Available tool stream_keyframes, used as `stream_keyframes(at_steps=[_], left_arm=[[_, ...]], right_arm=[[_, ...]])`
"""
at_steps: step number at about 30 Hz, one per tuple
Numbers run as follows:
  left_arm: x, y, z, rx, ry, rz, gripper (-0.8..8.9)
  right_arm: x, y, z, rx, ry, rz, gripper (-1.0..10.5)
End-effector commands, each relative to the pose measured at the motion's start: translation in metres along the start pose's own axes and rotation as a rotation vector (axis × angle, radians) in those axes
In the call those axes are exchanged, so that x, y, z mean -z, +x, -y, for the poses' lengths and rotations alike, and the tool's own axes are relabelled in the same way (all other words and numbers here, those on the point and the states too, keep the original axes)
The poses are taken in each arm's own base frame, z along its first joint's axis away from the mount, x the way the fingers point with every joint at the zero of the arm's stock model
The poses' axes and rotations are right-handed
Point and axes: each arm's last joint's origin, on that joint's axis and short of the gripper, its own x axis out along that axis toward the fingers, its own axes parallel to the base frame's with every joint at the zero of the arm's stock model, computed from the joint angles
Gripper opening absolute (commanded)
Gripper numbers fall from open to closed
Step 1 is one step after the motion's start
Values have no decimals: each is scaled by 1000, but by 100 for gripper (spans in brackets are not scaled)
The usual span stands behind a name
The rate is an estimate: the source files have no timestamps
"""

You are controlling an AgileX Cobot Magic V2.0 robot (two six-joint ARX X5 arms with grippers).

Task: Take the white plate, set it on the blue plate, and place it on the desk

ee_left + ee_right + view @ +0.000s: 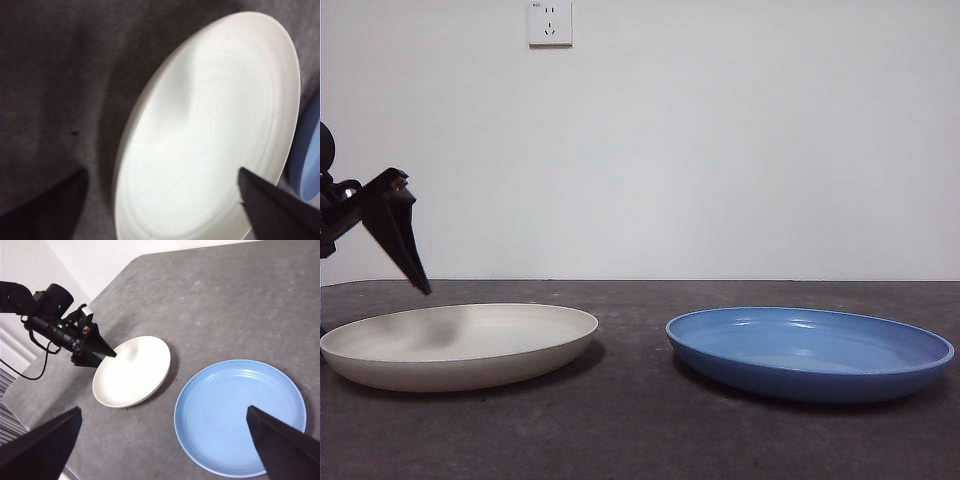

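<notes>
The white plate point(460, 345) lies flat on the desk point(640, 440) at the left. The blue plate point(810, 352) lies flat at the right, a gap apart from it. My left gripper point(405, 240) hangs just above the white plate's far left rim, not touching it. In the left wrist view it point(162, 171) is open wide and empty, with the white plate point(210, 135) below it. My right gripper point(163, 409) is open and empty, high above both the white plate point(132, 371) and the blue plate point(240, 417). It is out of the front view.
A white wall with a socket point(550, 22) stands behind the desk. The desk's rounded corner and edge point(30, 375) lie close behind the left arm point(55, 322). The blue plate's rim point(310, 160) shows beside the white plate.
</notes>
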Motion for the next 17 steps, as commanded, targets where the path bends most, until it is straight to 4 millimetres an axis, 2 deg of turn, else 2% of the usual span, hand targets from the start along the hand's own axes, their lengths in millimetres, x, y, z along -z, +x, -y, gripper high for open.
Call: stream_keyframes(at_steps=[1,3,6,17], left_arm=[[-5,5,-2,0,-4,-5,264],[-5,5,-2,0,-5,-4,125],[-5,5,-2,-27,-4,2,16],[-10,0,2,-74,4,18,10]], right_arm=[[-4,-2,-3,-5,-18,18,572],[-4,-2,-3,-5,-18,18,572],[-4,-2,-3,-5,-17,18,572],[-4,-2,-3,-6,-16,18,571]])
